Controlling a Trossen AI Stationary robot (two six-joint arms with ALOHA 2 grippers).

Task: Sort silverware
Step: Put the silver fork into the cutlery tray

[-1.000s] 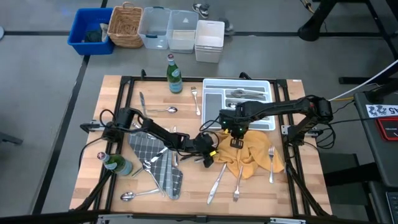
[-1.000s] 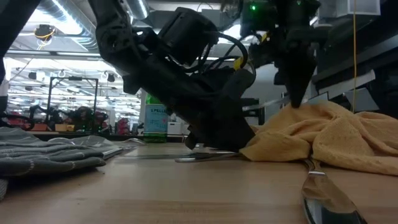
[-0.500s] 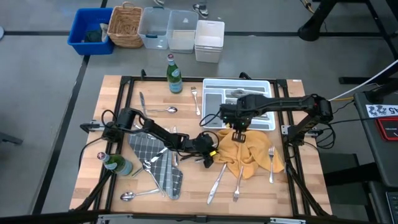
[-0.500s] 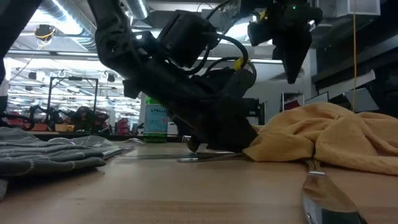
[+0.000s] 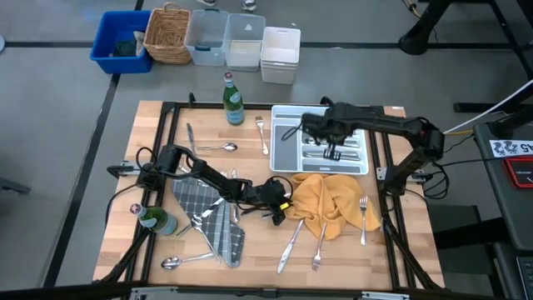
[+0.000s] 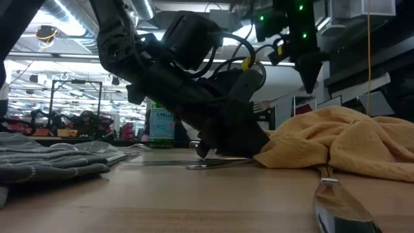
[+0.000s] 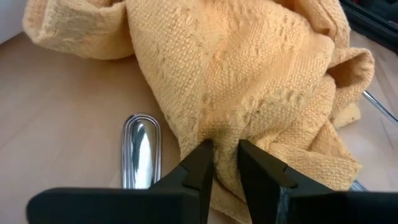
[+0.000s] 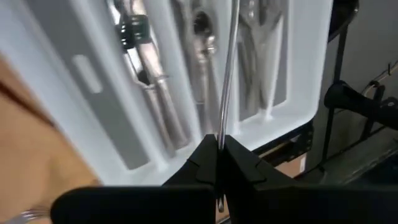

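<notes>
Right end effector (image 8: 217,149) gripping utensil (image 8: 227,74), prob. fork, over tray (image 5: 283,142)

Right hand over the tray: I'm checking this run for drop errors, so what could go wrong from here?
The right hand pinches a slim utensil by one end above the white tray; it could swing and land in the wrong compartment. The left hand pinches the yellow cloth; pulling it could drag the spoon beside it.

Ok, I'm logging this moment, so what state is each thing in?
Right gripper: shut on a utensil, over the tray.
Left gripper: pinching the yellow cloth.
Tray: partly filled.
Yellow cloth: crumpled.
Grey cloth: lying flat.
Bottle: upright.
</notes>
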